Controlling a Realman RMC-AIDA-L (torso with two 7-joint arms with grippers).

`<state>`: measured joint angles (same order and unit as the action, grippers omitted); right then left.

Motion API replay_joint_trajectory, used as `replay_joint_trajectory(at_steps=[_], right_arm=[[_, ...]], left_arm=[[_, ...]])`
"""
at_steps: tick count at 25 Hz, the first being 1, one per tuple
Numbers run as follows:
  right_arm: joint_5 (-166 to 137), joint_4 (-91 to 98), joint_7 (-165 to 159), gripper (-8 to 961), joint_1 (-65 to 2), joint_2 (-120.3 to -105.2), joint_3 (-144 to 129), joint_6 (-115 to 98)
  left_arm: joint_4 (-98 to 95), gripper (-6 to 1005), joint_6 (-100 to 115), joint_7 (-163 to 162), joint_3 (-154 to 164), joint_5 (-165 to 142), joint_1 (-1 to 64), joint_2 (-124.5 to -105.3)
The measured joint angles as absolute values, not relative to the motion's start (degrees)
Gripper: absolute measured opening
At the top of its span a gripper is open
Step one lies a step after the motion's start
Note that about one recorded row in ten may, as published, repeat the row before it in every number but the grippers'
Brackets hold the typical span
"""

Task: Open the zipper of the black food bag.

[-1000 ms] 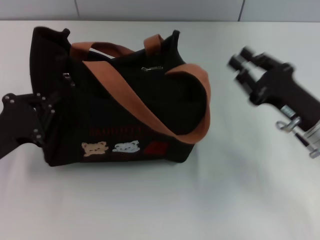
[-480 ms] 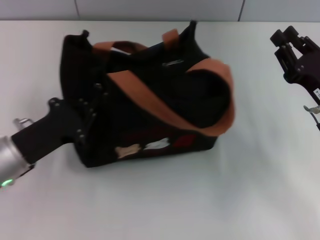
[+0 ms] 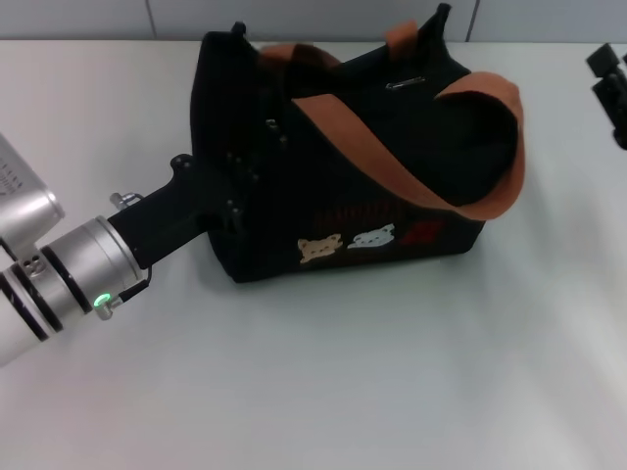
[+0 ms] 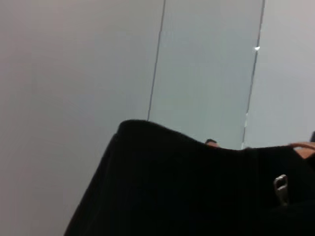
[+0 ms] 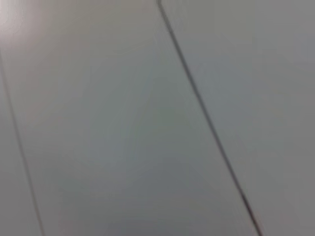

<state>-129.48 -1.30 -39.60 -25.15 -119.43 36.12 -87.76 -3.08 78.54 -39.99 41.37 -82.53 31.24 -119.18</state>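
Gaping open-topped, black food bag (image 3: 333,186) meets left pincer (image 3: 227,191) endwise.

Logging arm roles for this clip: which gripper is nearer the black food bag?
Left. The left gripper is pressed against the black food bag at its left end; the right gripper sits apart, off the bag's right side.

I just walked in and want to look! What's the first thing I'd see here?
The black food bag in the middle of the white table, with orange-brown straps and little bear patches on its front. Next, the left end effector, pressed against the bag's left end. The right end effector only peeks in at the far right edge.
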Motion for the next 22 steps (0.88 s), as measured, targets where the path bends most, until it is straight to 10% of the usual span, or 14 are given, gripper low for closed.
replay_joint_trajectory(at_steps=[5,7,19,20,22], right_arm=[[-128.77,-0.74,-41.57,548,-24.4,-119.13,35.9,-89.02],[-128.89,1.35,-44.16,774,-24.29,-118.74,35.53,-91.99],[-129.54,22.81,-62.15,777,-27.42,-112.64,-1.59,-118.35],[-129.51,24.63,-62.73,777,-28.33,-112.57,-9.89,-121.02],[-129.35,25.33,-63.44,777,-29.73,-113.05,-16.49,-122.28]], left_arm=[[-4.02,32,81.77,-42.92,39.21,-82.53,28.53,-118.84],[-6.71,32,85.08,-45.73,39.04,-82.52,25.82,-118.54],[-24.8,446,113.15,-59.52,41.72,-91.21,14.74,-113.42],[-26.9,681,114.39,-61.62,41.89,-94.82,14.87,-112.89],[-28.81,742,114.55,-63.45,41.9,-98.24,15.28,-112.94]])
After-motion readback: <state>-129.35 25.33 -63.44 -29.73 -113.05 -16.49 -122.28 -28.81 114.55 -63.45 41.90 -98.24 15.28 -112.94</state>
